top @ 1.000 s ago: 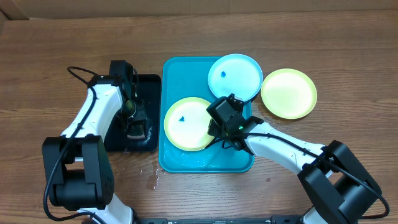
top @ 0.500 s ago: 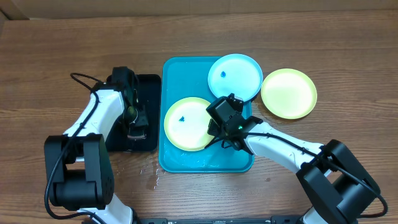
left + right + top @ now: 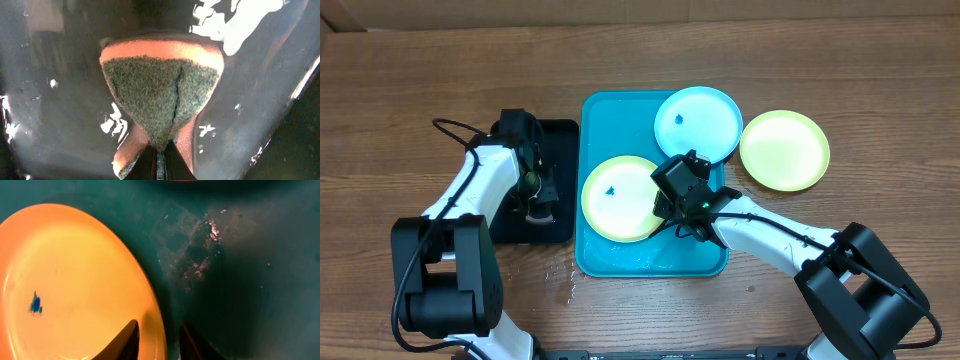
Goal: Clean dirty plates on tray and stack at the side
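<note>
Right wrist view: the right tool (image 3: 159, 339) is straddling the plate (image 3: 75, 280) rim, jaws apart; left wrist view: the left tool (image 3: 159, 162) is pinching a sponge (image 3: 160, 95).

The yellow-green round plastic plate (image 3: 618, 198) on the large turquoise-blue rectangular plastic tray (image 3: 592, 110) has been shifted slightly left, so that its left edge is now closer to the tray's left rim. The left arm (image 3: 485, 175) has been drawn a little nearer over the small black rectangular tray (image 3: 560, 135), and the left gripper (image 3: 539, 210) has been carried with it.
</note>
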Motion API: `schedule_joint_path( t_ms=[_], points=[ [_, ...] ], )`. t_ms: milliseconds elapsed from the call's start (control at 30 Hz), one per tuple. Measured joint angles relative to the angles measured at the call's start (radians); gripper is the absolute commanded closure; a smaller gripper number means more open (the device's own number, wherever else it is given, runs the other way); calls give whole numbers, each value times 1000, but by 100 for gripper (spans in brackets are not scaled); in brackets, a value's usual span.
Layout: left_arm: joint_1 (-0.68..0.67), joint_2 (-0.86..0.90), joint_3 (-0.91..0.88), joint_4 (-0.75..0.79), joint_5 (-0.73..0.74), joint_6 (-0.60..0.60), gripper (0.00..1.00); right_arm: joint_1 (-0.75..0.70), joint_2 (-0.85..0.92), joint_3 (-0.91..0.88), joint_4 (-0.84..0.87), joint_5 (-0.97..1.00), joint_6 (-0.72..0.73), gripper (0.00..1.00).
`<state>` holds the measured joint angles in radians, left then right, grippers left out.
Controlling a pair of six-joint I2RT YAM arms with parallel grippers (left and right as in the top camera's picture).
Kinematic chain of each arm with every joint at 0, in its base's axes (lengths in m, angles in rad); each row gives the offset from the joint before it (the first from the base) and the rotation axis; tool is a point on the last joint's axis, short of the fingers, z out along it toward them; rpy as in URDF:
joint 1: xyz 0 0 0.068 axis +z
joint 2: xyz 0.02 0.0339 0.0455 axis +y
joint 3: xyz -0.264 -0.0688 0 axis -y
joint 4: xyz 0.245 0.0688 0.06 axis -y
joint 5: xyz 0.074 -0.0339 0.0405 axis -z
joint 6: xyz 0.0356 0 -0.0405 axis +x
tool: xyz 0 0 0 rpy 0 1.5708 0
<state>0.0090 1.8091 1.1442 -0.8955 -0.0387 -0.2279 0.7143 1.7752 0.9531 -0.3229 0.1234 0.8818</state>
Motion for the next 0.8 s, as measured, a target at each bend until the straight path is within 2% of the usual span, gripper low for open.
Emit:
schedule_joint_path(
  t_ms=[33,67,300,467,800],
  points=[
    [1,0,7,-11,0,2,96,0,0,0,0,1,0,95],
    [5,0,13,-19,0,3,96,0,0,0,-3,-1,-4,96],
    [9,-1,77,-84,0,25,96,0,0,0,-9,-25,4,96],
    [11,-25,113,-112,1,26,96,0,0,29,-91,-41,4,96],
    [11,-244,153,-45,0,26,96,0,0,96,-266,-68,8,96]
  ],
)
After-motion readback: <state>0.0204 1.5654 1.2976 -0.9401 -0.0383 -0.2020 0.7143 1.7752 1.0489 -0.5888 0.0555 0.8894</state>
